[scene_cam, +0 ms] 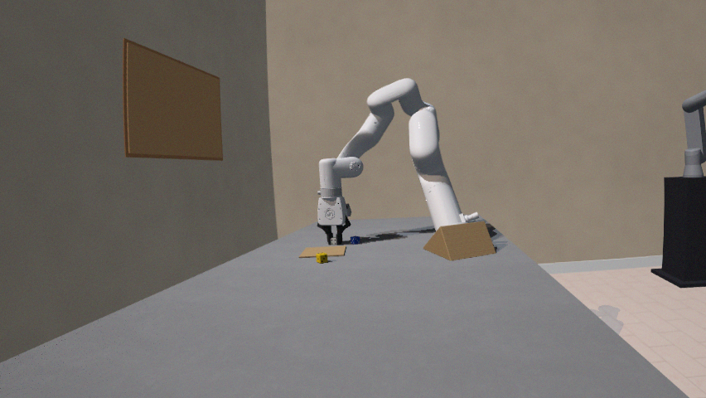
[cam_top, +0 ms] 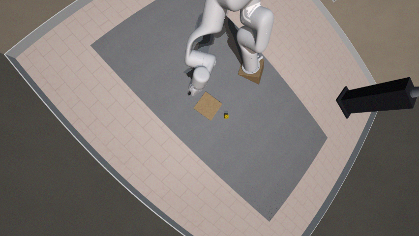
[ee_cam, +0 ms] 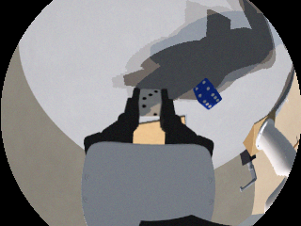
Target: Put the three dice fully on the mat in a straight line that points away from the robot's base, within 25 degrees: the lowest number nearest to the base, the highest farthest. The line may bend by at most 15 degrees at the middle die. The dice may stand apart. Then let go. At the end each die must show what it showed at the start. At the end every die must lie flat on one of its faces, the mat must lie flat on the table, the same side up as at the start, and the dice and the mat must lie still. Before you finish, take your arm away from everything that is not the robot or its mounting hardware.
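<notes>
Grey table top (scene_cam: pixel 375 316) under tan walls, brown board (scene_cam: pixel 170 104) on the left wall, pale tiled floor (cam_top: pixel 96 123) around the table. White arm (scene_cam: pixel 424 148) rises from a wedge-shaped tan base block (scene_cam: pixel 461 240) at the far end and folds down to the table.

Mat (cam_top: pixel 207 105): tan square, flat on the table, near the base block, nothing on it in the top view.

Gripper (ee_cam: pixel 150 104): pointing straight down, low over the table just beside the mat's edge on the side away from the yellow die. Black fingers narrowed and closed on a grey die (ee_cam: pixel 150 97), one finger against each side; pips show on the face toward the wrist camera, count too small to tell. Whether the die rests on the table or is lifted clear, cannot tell.

Blue die (ee_cam: pixel 207 94): on the table near the gripper, apart from it, lying in the arm's shadow, off the mat. White pips visible, count unclear. In the exterior view it sits just right of the gripper (scene_cam: pixel 355 240).

Yellow die (cam_top: pixel 226 116): on the table just beside the mat's corner, off the mat, well apart from the other two. Dark pips on top, number not readable
</notes>
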`<action>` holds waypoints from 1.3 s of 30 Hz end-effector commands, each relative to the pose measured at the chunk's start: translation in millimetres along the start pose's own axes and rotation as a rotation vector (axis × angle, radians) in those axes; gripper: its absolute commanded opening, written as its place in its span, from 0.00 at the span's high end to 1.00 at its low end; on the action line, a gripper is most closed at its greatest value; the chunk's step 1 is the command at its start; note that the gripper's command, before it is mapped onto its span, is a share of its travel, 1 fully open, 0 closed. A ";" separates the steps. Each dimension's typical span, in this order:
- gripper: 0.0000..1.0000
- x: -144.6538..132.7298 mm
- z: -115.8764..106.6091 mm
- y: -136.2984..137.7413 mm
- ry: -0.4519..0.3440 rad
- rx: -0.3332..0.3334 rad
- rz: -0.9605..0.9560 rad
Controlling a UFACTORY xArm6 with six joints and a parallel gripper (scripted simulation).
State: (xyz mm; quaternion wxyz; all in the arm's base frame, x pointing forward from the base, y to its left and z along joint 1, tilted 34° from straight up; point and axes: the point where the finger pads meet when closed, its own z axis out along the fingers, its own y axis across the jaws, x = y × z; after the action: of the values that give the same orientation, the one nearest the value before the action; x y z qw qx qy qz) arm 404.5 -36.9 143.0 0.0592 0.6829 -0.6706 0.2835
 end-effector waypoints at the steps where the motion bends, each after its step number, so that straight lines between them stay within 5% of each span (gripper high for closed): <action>1: 0.79 0.1 -0.8 -1.2 0.000 0.003 0.001; 25: 0.79 0.1 -2.5 -1.2 0.000 0.003 0.001; 33: 0.79 0.1 -30.2 -1.1 0.000 0.003 0.001; 39: 0.79 0.1 -74.6 -1.0 0.000 0.003 0.001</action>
State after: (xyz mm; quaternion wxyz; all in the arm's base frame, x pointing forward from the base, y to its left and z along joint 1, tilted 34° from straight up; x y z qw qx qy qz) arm 389.4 -13.3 184.1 0.0583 0.6835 -0.6704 0.2830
